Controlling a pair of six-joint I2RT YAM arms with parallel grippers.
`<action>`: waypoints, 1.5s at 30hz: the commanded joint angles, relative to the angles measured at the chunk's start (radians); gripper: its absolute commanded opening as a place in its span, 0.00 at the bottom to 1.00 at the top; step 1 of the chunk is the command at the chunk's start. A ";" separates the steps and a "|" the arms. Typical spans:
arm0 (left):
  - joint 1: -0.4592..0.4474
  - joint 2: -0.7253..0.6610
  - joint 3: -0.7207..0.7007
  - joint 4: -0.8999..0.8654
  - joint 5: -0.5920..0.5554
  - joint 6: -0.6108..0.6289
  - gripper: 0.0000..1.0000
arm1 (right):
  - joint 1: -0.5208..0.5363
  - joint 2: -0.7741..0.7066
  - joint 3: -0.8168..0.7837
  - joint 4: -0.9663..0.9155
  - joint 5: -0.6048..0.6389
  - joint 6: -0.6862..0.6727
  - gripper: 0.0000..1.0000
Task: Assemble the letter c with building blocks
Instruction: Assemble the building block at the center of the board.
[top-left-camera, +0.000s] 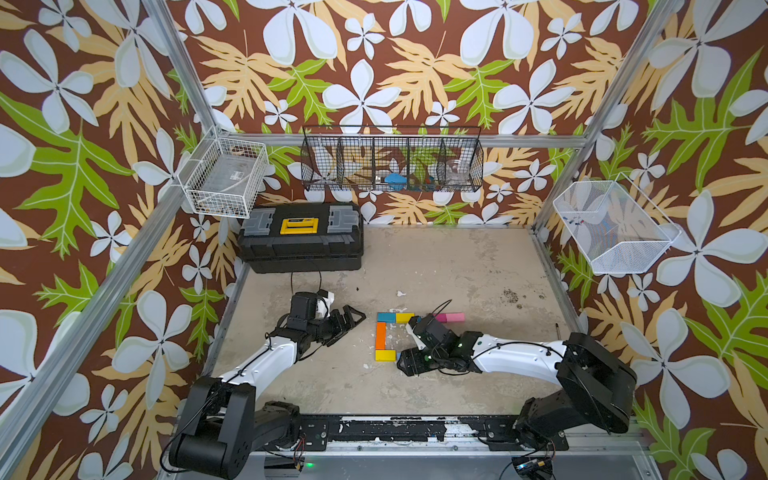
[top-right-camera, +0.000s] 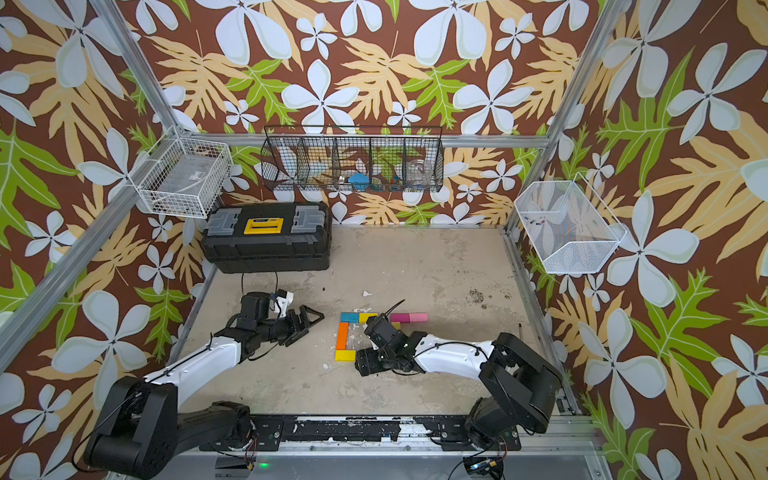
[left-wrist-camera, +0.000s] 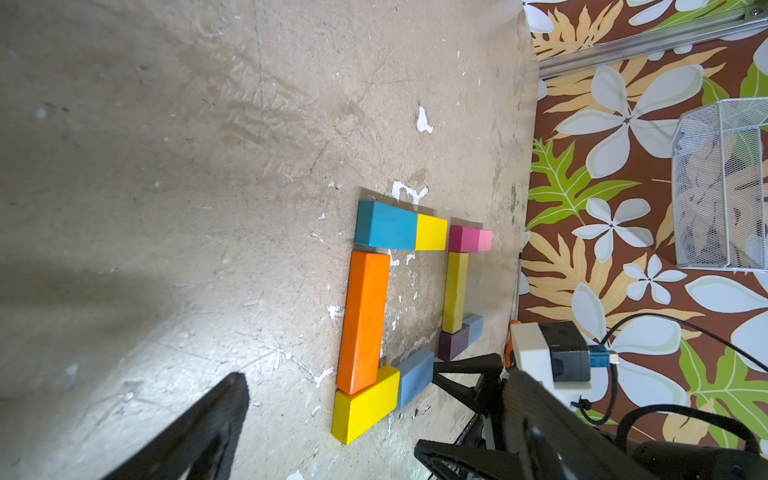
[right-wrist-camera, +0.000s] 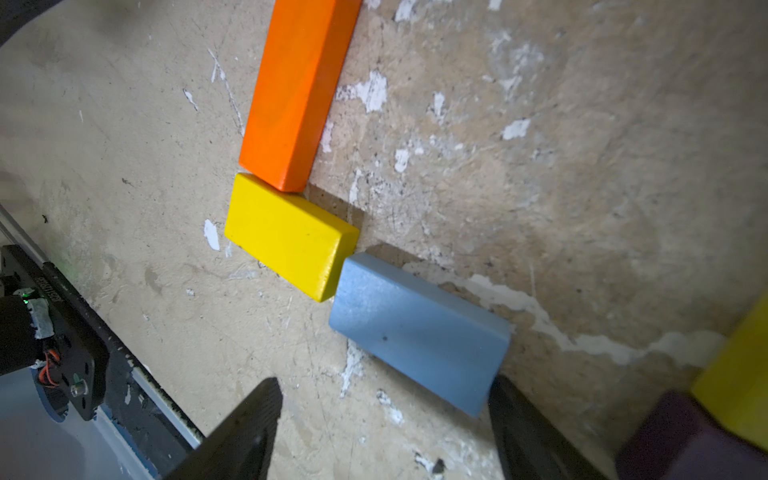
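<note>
In both top views the right arm (top-left-camera: 519, 353) covers nearly all of the light blue block (right-wrist-camera: 419, 332), at 3 o'clock of the near yellow block (top-left-camera: 385, 355). Right wrist view: purple block (right-wrist-camera: 681, 436), long yellow block (right-wrist-camera: 739, 374) and orange block (right-wrist-camera: 299, 91) cut off by frame edges. Black wire basket (top-left-camera: 357, 166) contents too small to identify.

**Both top views:** even, diffuse light from above. The arms cast only faint, soft shadows on the tabletop (top-left-camera: 457, 266), and the frame rails (top-left-camera: 630, 62) splay outward toward the edges.

**Left wrist view:** a broad dim band crosses the tabletop, and the near finger (left-wrist-camera: 199, 432) is blurred.

**Right wrist view:** short dark shadows lie beside the light blue block (right-wrist-camera: 419, 332). The fingers (right-wrist-camera: 237, 436) and the purple block (right-wrist-camera: 681, 440) are out of focus.
</note>
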 joint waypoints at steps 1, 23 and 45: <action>0.000 -0.001 -0.002 0.009 -0.001 0.011 1.00 | 0.000 0.006 0.006 0.009 -0.010 0.004 0.80; 0.000 -0.001 -0.008 0.009 0.001 0.015 1.00 | 0.000 0.009 -0.005 0.023 -0.019 0.017 0.79; 0.003 -0.016 0.046 -0.077 -0.065 0.078 1.00 | 0.094 0.045 0.299 -0.237 0.332 -0.423 0.83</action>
